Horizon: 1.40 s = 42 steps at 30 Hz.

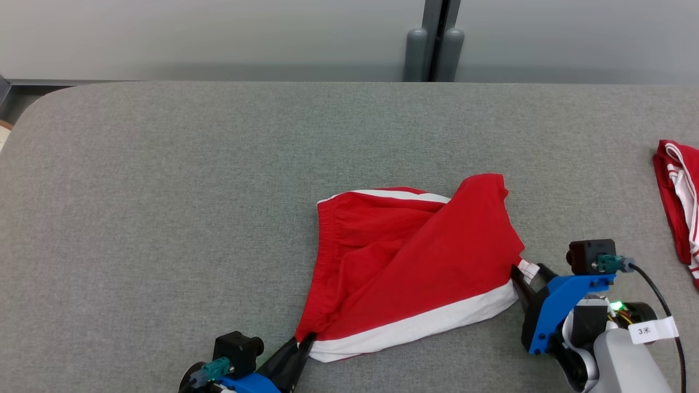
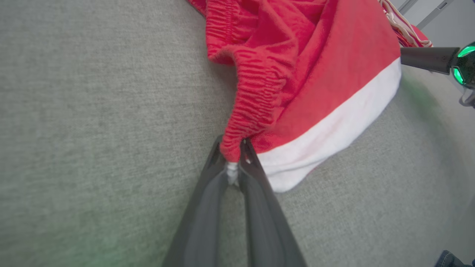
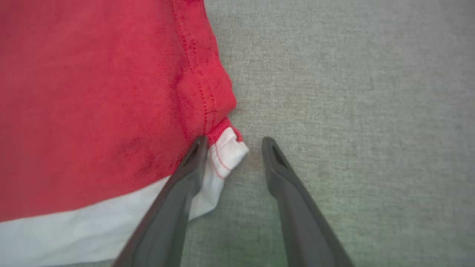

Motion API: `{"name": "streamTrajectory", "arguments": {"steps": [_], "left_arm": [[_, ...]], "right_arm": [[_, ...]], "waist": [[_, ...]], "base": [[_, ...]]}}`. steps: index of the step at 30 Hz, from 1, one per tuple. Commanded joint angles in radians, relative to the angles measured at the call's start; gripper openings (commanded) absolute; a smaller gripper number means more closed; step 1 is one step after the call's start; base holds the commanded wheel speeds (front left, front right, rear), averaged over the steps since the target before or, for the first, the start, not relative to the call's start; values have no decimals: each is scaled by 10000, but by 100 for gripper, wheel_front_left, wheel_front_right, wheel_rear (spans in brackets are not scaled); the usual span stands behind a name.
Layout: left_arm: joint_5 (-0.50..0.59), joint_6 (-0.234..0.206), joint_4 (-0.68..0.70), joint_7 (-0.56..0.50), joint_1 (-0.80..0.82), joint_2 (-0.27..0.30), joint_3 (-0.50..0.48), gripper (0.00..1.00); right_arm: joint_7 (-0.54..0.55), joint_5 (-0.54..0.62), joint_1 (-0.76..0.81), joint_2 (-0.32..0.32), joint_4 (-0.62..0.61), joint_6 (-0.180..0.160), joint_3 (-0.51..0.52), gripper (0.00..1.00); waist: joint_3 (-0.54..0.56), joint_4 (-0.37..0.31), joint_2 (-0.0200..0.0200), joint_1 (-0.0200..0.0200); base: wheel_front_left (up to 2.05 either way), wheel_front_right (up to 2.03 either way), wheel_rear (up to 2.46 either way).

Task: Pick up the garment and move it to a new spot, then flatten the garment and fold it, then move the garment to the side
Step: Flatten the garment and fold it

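Note:
The garment (image 1: pixel 415 262) is a pair of red shorts with white trim, lying crumpled on the grey table (image 1: pixel 164 191). My left gripper (image 1: pixel 303 343) is shut on the garment's near-left corner, where the elastic waistband (image 2: pixel 252 100) ends; the pinched fabric shows between the fingertips (image 2: pixel 234 155). My right gripper (image 1: pixel 525 274) stands open at the garment's right corner. In the right wrist view the white corner flap (image 3: pixel 226 154) lies between the open gripper (image 3: pixel 232 148), against the left finger (image 3: pixel 193 159), while the right finger (image 3: pixel 274 155) rests apart on bare cloth.
A second red and white garment (image 1: pixel 677 202) lies bunched at the table's right edge. The table's far edge meets a pale wall with a dark post (image 1: pixel 437 41). Open grey surface spreads to the left and behind the shorts.

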<state>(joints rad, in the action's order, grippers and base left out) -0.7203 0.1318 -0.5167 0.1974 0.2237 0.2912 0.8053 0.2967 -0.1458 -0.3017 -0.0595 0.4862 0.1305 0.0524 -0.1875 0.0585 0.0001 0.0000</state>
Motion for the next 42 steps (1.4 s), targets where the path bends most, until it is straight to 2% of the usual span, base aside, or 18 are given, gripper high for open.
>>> {"name": "streamTrajectory", "arguments": {"steps": [1,3,4,11,15,20,23,28,30,34,36,42], "left_arm": [[-39,-44,-87,37,171,-5,6,0],[-94,-42,-129,89,187,0,9,0],[-115,-42,-152,114,181,9,2,0],[-192,-63,-185,315,162,163,-127,0],[-312,-168,295,487,41,260,-488,0],[-675,-174,1822,491,-110,698,-1013,0],[-1338,-150,3177,249,-182,960,-1443,0],[-2443,-169,5167,-1004,403,1530,-1958,0],[-2886,-155,5659,-1646,889,1748,-2137,0],[-3673,-190,5876,-2814,2358,1881,-2541,0],[-3299,-251,5593,-3313,3311,2162,-2552,0],[-3046,-350,4270,-3712,5849,1841,-2955,0]], "right_arm": [[60,-69,256,55,11,5,-90,41],[143,-152,376,63,-66,5,-157,24],[168,-164,409,70,-101,5,-212,0],[-257,118,629,82,-969,4,-103,0],[-283,-154,1021,83,-2026,4,-87,0],[95,-562,1762,82,-4143,4,198,0],[447,-853,2124,81,-5474,4,465,0],[1092,-1742,2005,87,-7125,4,647,0],[1429,-1689,1560,87,-7457,5,597,0],[1917,-1652,29,-130,-7159,4,442,0],[2012,-1673,-1020,-271,-6660,5,306,0],[1608,-1595,-4324,-768,-4937,5,-639,0]], "waist": [[8,-29,-1,0],[15,-92,-1,0],[23,-135,-1,0],[187,-288,-1,0],[352,-280,-1,0],[550,-277,-1,0],[608,-310,-1,0],[494,-404,-1,0],[318,-481,-1,0],[-209,-684,-1,0],[-550,-830,-1,0],[-1575,-1256,-1,0]], "base": [[0,0,0],[0,0,0],[0,0,0],[0,0,0],[0,0,0],[0,0,0],[0,0,0],[0,0,0],[0,0,0],[0,0,0],[0,0,0],[0,0,0]]}}
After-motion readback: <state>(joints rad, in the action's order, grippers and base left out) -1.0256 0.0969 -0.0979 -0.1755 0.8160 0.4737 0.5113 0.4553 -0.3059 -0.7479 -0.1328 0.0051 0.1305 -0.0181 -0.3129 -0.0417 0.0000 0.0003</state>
